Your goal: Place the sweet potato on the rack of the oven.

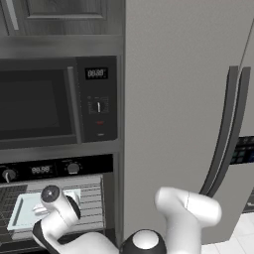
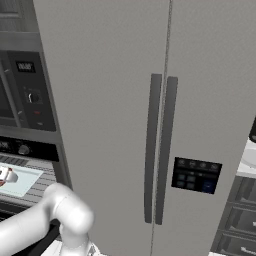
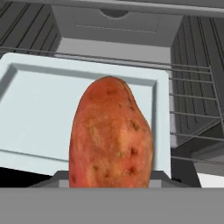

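Observation:
The sweet potato (image 3: 111,135), orange-red and speckled, rises large from the bottom of the hand view and hides my fingertips. My gripper (image 1: 43,208) is shut on it and reaches into the open oven (image 1: 54,168), below the black control strip with knobs. The potato hangs over a pale rectangular tray (image 3: 35,100) that lies on the grey wire rack (image 3: 192,113). In the left base view the rack (image 1: 92,198) shows to the right of the tray (image 1: 25,208). At the left edge of the right base view a bit of red shows at my hand (image 2: 5,175).
A built-in microwave (image 1: 34,104) with a dark window sits above the oven. A tall grey fridge (image 1: 178,99) with two vertical handles stands directly to the right. The oven's ribbed side walls (image 3: 197,48) and back wall enclose the rack.

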Tool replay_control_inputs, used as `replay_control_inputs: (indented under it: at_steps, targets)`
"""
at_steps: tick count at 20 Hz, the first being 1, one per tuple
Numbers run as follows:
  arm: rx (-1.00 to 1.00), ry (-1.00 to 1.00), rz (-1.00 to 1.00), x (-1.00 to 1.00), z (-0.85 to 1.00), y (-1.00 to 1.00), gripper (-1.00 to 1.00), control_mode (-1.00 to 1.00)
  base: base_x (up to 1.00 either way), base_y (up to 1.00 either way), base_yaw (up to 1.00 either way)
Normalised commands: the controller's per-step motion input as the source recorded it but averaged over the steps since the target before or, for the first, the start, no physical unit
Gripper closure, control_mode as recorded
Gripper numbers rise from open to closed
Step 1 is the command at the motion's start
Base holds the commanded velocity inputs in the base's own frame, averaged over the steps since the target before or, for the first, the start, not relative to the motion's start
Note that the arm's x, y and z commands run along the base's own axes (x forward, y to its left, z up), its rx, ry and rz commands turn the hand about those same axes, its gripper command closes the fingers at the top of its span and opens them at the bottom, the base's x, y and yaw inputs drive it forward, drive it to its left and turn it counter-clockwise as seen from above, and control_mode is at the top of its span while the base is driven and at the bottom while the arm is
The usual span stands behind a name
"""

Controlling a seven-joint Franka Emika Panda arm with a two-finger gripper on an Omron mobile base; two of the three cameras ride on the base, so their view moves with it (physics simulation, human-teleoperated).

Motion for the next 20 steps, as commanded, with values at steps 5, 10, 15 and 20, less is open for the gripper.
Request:
replay_control_inputs:
  at_steps: [5,10,15,20]
  targets:
    - [0.00,0.01,0.00,0.10,-0.33,0.21,1.00,-1.00,0.00,0.00,0.00]
    - [0.00,0.00,0.00,0.16,-0.36,0.20,1.00,-1.00,0.00,0.00,0.00]
    - [0.00,0.08,0.00,0.29,-0.15,0.11,1.00,-1.00,0.00,0.00,0.00]
    - [0.00,0.02,0.00,0.17,-0.11,0.00,1.00,-1.00,0.00,0.00,0.00]
